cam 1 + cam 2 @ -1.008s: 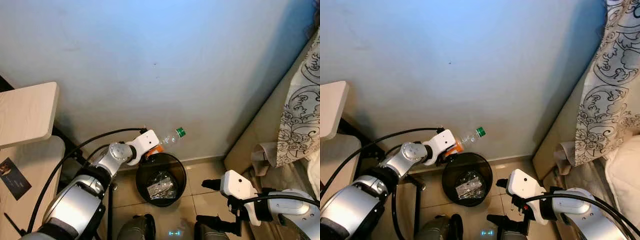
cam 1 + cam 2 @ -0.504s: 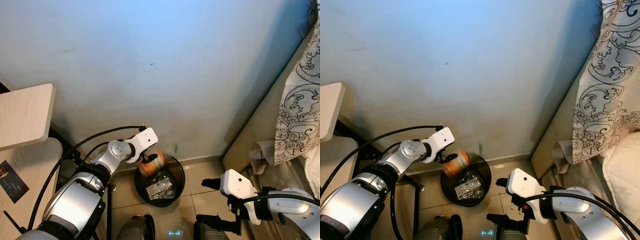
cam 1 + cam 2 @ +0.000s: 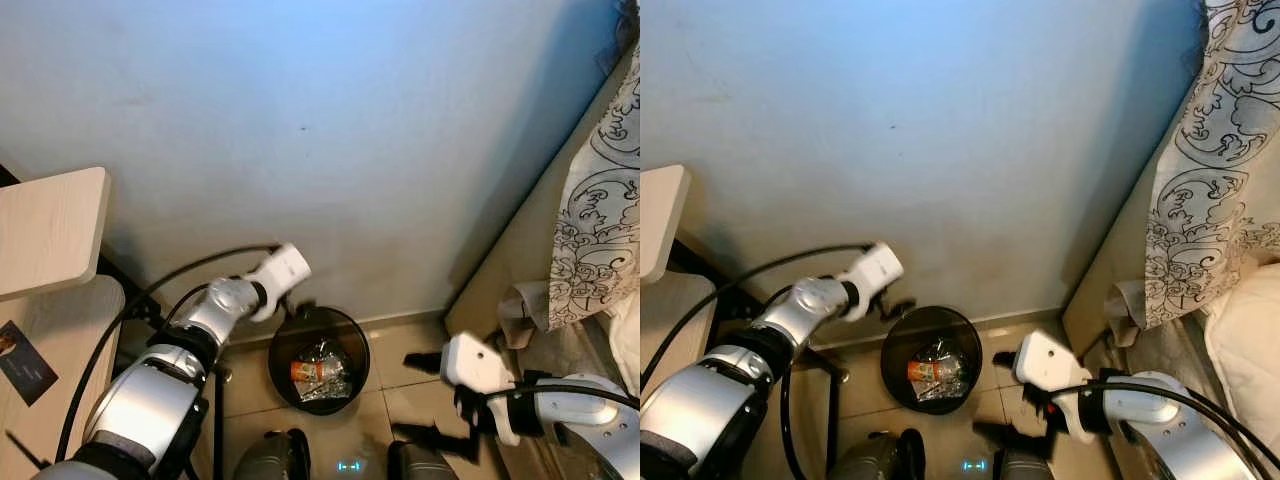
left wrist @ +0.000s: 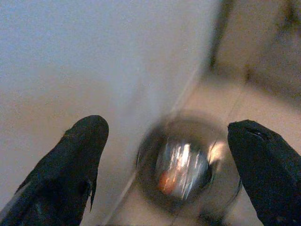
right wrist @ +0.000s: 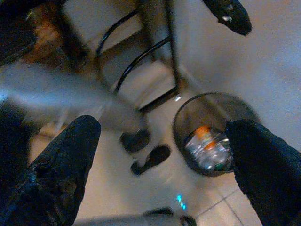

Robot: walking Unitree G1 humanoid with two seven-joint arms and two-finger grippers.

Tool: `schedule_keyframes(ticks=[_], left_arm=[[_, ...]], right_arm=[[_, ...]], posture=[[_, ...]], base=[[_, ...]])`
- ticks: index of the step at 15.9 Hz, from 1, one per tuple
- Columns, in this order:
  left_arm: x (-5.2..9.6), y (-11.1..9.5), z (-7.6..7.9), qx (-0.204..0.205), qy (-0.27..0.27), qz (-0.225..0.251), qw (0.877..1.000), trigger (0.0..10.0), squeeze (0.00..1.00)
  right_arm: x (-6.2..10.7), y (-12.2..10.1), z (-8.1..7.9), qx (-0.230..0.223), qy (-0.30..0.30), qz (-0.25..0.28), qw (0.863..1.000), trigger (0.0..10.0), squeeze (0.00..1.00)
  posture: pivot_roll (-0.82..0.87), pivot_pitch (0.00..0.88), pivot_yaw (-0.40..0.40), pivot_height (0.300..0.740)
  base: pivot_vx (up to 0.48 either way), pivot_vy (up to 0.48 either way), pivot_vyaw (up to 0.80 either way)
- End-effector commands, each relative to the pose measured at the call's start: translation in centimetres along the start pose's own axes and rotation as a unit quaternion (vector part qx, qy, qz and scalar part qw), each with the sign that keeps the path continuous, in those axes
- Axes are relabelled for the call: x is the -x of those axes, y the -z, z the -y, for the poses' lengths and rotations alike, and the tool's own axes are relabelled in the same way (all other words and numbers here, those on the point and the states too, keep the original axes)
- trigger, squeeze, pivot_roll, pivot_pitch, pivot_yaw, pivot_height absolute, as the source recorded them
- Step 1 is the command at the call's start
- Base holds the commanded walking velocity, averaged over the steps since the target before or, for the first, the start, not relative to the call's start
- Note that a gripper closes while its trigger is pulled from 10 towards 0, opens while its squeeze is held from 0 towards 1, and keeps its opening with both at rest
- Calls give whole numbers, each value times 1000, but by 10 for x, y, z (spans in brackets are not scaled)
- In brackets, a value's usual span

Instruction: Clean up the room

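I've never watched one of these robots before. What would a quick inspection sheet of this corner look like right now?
Surface: tiled floor at the foot of a plain wall.
Job's things: plastic bottle with an orange label lies inside the round black trash bin, among crinkled clear wrappers.
Clutter: nothing seen loose on the floor.
Grippers: left gripper open, empty, above the bin; right gripper open, empty, low beside the bin.
Cables: black cable loops along the left arm.
Surroundings: wooden desk on the left; patterned curtain and bed edge on the right.
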State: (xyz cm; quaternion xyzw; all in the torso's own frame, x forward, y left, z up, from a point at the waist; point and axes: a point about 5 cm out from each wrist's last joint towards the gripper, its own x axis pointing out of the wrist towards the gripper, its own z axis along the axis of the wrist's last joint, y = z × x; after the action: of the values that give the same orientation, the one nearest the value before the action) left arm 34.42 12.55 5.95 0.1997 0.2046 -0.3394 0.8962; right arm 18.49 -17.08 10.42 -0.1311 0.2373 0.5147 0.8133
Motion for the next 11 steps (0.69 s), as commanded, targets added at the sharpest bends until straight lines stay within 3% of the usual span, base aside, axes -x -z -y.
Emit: schedule_keyframes(ticks=[1,2,3,4,5,6,7,9,11], left_arm=[[2,-4,-6,49,-24,29,998,10000,1000],[4,-13,-10,90,-55,82,991,10000,1000],[7,-18,-11,104,-68,108,986,10000,1000],[14,-23,-8,124,-89,148,977,10000,1000],[29,-25,3,151,-113,174,967,10000,82],[45,-24,13,166,-135,186,959,10000,0],[51,-22,16,169,-145,187,957,10000,0],[72,-18,23,202,-196,183,942,10000,0],[72,-18,23,202,-196,183,942,10000,0]], right_arm=[[2,-2,0,-14,20,20,1000,10000,0],[0,-4,4,-36,72,48,996,10000,0],[-1,-4,6,-44,100,61,992,10000,0],[-3,-6,10,-49,164,84,982,10000,0],[-5,-10,16,-76,232,109,964,10000,0],[-6,-12,19,-101,286,127,944,10000,0],[-5,-13,20,-116,308,133,935,10000,0],[-6,-8,22,-162,374,134,903,10000,0],[-6,-8,22,-162,374,134,903,10000,0]], posture=[[-139,153,119,740],[-125,131,122,740],[-123,127,122,740],[-114,100,125,740],[-111,76,123,740],[-105,60,119,740],[-103,57,117,740],[-76,31,104,740],[-76,31,104,740]], base=[[0,0,0],[0,0,0],[0,0,0],[0,0,0],[0,0,0],[0,0,0],[0,0,0],[0,0,0],[0,0,0]])
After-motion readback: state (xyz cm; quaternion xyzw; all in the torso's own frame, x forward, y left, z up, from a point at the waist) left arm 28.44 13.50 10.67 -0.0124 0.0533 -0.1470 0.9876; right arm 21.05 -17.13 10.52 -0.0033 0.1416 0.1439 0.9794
